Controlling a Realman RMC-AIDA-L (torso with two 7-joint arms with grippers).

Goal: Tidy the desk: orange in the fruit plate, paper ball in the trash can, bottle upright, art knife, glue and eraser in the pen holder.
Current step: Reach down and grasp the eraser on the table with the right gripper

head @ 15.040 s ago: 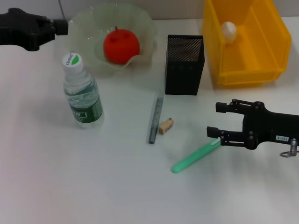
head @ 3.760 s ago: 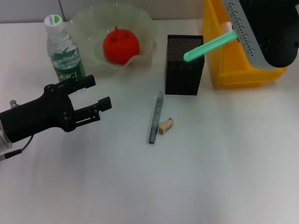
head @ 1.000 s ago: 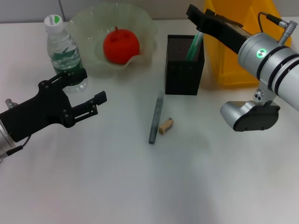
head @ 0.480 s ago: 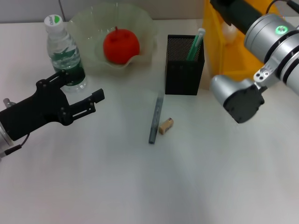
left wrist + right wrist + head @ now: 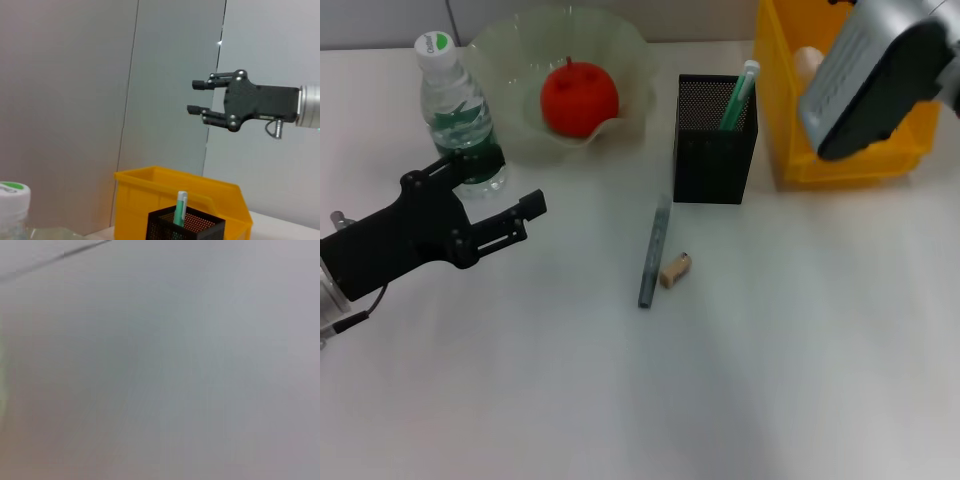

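- Counter (image 5: 800,380): white, carrying every item below. Judged step in hand: loading the pen holder, with one green tool in and two items left lying out.
- Trash can (image 5: 780,120): yellow bin at the far right. The paper ball (image 5: 807,62) lies inside it, partly hidden by the right arm.
- Fruit plate (image 5: 510,55): pale-green ruffled bowl at the far side. The orange (image 5: 579,98) sits in it.
- Left gripper (image 5: 510,215): well above the counter on the left, just in front of the bottle, fingers apart and holding nothing.
- Right gripper (image 5: 200,97): raised high above the trash can, as the left wrist view shows; fingers apart, empty. Its own wrist view shows only blank grey.
- Bottle (image 5: 460,115): upright beside the fruit plate, cap on.
- Pen holder (image 5: 715,140): black mesh box between fruit plate and trash can. A green stick-shaped tool (image 5: 739,92) leans inside it.
- Grey stick-shaped tool (image 5: 653,250): lying flat in front of the pen holder, not yet stowed. Whether it is the knife or the glue cannot be told.
- Eraser (image 5: 675,270): tan block lying just beside the grey tool.
- Next move, as judged: a gripper must descend over the grey tool or the eraser; both lie low and close together, so a narrow, well-centred pinch is called for.
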